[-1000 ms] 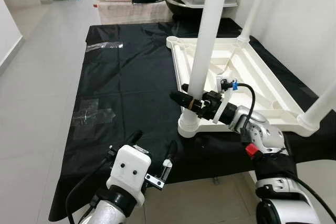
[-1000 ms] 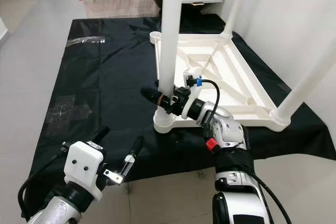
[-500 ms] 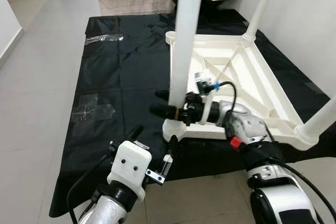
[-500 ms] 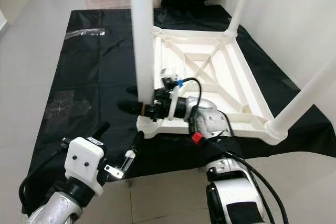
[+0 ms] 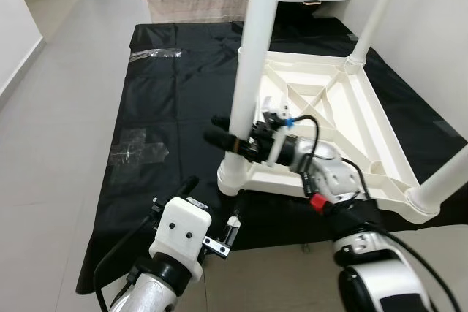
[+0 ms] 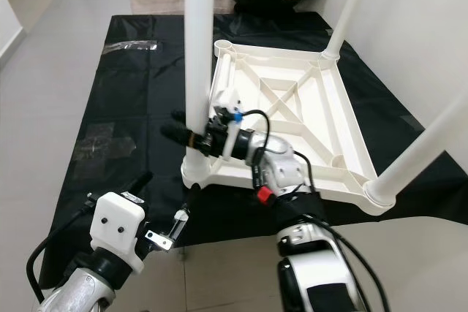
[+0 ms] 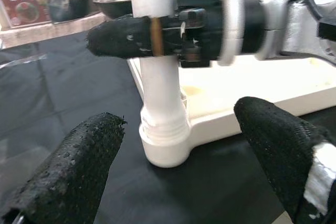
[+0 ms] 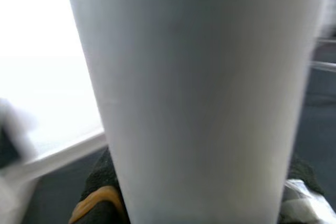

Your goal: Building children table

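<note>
Three white table legs (image 5: 252, 56) standing on one upturned tabletop (image 5: 344, 133), right gripper (image 5: 223, 133) clamping nearest leg, left gripper (image 5: 212, 206) gaping wide, holding nothing.

Below me a black sheet (image 5: 175, 107) covers a table; a white wall (image 5: 431, 27) stands on my right.

the right gripper (image 5: 223, 134) has swung toward the robot's left while clamped on the near white leg (image 5: 248, 71), and the upside-down table top (image 5: 380, 151) has turned with it on the black sheet (image 5: 168, 107), its near corner socket (image 5: 232, 177) now further left. the leg, leaning a second ago, still leans about as much.
</note>
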### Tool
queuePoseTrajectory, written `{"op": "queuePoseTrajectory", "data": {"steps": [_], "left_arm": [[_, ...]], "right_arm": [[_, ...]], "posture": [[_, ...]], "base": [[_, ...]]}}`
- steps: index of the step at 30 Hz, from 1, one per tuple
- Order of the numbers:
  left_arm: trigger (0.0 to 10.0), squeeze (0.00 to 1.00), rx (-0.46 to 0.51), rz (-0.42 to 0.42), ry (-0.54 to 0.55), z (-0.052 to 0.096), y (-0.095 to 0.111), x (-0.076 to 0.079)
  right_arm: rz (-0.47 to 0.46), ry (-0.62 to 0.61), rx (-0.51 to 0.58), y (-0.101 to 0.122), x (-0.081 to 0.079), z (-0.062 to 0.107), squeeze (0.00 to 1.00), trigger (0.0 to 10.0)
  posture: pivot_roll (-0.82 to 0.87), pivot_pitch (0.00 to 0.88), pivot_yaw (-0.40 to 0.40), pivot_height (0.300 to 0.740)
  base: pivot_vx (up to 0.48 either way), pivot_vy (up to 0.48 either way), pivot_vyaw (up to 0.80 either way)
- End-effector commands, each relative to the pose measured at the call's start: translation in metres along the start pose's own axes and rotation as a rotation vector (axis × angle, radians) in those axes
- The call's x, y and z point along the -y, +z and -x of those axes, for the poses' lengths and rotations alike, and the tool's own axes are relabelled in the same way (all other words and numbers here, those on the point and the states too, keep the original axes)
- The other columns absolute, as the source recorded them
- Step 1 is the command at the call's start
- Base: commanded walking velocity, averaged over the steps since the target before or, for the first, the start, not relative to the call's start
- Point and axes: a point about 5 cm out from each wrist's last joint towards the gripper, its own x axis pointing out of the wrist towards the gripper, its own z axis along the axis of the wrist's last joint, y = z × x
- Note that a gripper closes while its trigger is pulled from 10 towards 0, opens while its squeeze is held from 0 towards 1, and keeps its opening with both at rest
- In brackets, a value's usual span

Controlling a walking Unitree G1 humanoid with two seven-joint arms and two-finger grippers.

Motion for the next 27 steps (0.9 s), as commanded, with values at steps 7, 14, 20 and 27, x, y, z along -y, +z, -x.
{"op": "queuePoseTrajectory", "data": {"steps": [7, 14, 20, 27], "left_arm": [[10.0, 0.00, -0.028, 0.004, -0.009, 0.002, -0.006, 0.002], [10.0, 0.00, -0.030, 0.005, -0.009, 0.002, -0.006, 0.002], [10.0, 0.00, -0.035, 0.007, -0.009, 0.002, -0.006, 0.003], [10.0, 0.00, -0.038, 0.009, -0.010, 0.002, -0.007, 0.003]], "right_arm": [[0.004, -1.030, -0.033, -0.012, 0.036, 0.065, 0.00, 0.0], [-0.029, -1.118, -0.047, -0.012, 0.015, 0.063, 0.00, 0.0], [-0.070, -0.971, 0.055, -0.004, -0.003, 0.036, 0.04, 10.0], [-0.142, -0.769, 0.055, -0.009, 0.007, 0.032, 0.00, 10.0]], "posture": [[0.17, 0.065, -0.067, 0.740], [0.18, 0.076, -0.068, 0.740], [0.17, 0.084, -0.071, 0.740], [0.17, 0.089, -0.072, 0.740]], "base": [[0.000, 0.000, 0.00], [0.000, 0.000, 0.00], [0.000, 0.000, 0.00], [0.000, 0.000, 0.00]]}}
